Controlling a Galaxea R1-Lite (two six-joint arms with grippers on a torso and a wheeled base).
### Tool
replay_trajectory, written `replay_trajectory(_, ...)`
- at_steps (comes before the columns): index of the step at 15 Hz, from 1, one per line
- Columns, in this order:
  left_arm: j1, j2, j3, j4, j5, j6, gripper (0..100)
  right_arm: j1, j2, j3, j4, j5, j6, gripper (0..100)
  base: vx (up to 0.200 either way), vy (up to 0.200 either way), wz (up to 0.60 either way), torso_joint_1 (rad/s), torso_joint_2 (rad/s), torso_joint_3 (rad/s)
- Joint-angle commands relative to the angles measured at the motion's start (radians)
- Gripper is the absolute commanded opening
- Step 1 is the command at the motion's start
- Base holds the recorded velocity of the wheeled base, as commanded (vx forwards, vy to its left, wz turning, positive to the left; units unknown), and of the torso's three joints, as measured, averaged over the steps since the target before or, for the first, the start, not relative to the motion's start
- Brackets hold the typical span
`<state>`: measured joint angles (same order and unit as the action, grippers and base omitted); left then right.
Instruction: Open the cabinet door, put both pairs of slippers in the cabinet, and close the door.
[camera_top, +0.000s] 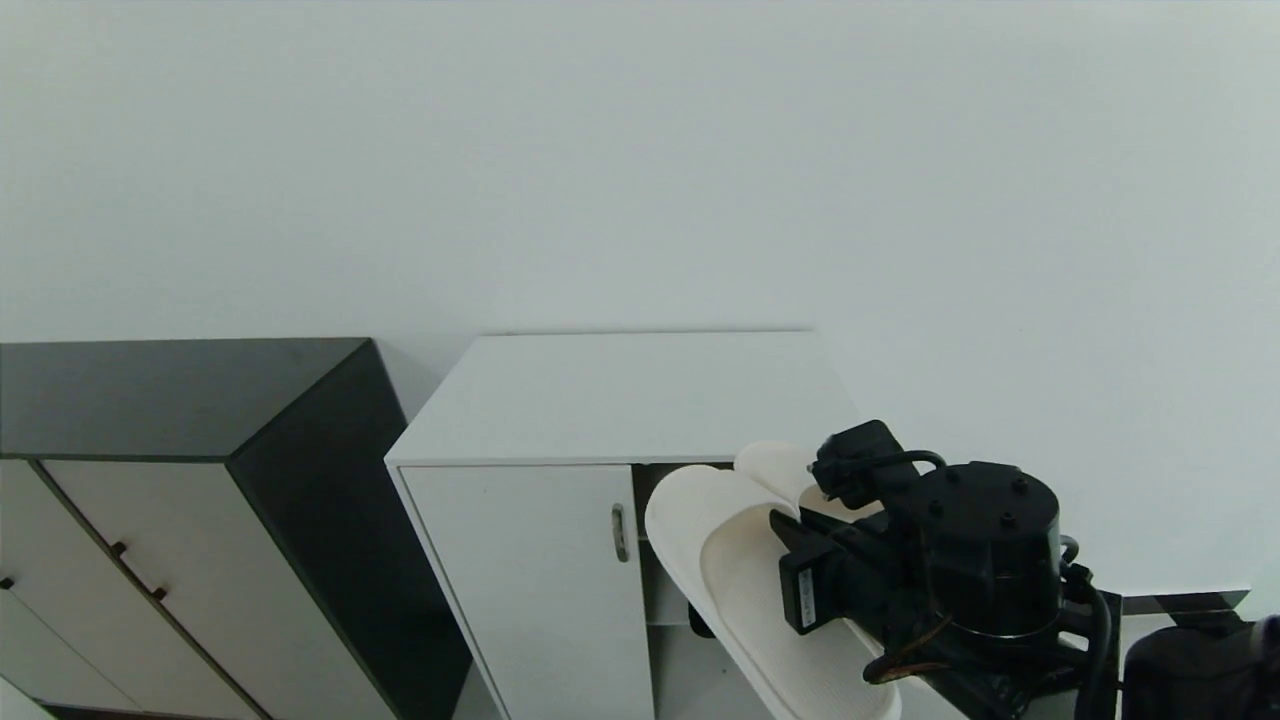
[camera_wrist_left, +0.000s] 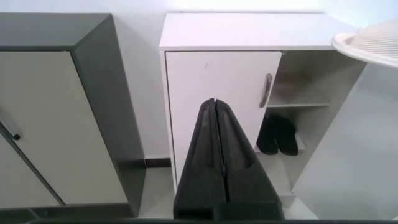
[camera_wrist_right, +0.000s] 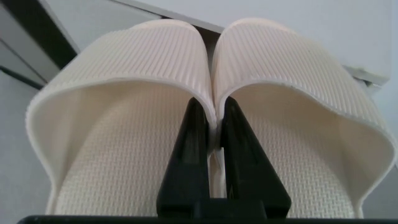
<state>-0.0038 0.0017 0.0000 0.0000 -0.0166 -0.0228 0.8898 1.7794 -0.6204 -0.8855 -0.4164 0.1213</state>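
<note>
A pair of cream slippers (camera_top: 735, 590) hangs side by side in front of the white cabinet's (camera_top: 620, 400) open right compartment. My right gripper (camera_wrist_right: 216, 109) is shut on their two touching inner edges, toes pointing away from the wrist. One slipper's tip (camera_wrist_left: 373, 43) shows by the cabinet's top corner. A pair of black slippers (camera_wrist_left: 278, 135) stands on the low shelf inside the open compartment. The cabinet's left door (camera_wrist_left: 214, 74), with its metal handle (camera_wrist_left: 267, 90), is closed. My left gripper (camera_wrist_left: 216, 102) is shut on nothing, held low and pointing at that closed door.
A dark grey cabinet (camera_top: 180, 395) with beige doors stands close to the left of the white one. A middle shelf (camera_wrist_left: 298, 99) divides the open compartment. The opened right door panel (camera_wrist_left: 348, 155) stands out toward me. A plain wall is behind.
</note>
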Motion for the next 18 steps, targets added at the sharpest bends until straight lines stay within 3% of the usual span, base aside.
replay_trajectory(1, 0.001, 0.0, 0.0, 0.0, 0.0, 0.0, 0, -0.002, -0.024, 0.021, 0.0, 0.011, -0.003, 0, 0.0, 0.0, 0.0, 0.0, 0.0, 0.0)
replay_trajectory(4, 0.001, 0.0, 0.0, 0.0, 0.0, 0.0, 0, -0.002, -0.046, 0.034, 0.003, 0.014, -0.022, 0, 0.0, 0.0, 0.0, 0.0, 0.0, 0.0)
replay_trajectory(6, -0.001, 0.0, 0.0, 0.0, 0.0, 0.0, 0, 0.0, -0.097, 0.102, 0.005, 0.096, -0.071, 0, 0.0, 0.0, 0.0, 0.0, 0.0, 0.0)
replay_trajectory(12, -0.001, 0.0, 0.0, 0.0, 0.0, 0.0, 0, 0.009, -0.092, 0.126, 0.005, 0.1, -0.075, 0, 0.0, 0.0, 0.0, -0.014, 0.02, 0.015)
replay_trajectory(18, -0.001, 0.0, 0.0, 0.0, 0.0, 0.0, 0, 0.009, -0.086, 0.131, 0.005, 0.1, -0.08, 0, 0.0, 0.0, 0.0, -0.173, 0.4, 0.218)
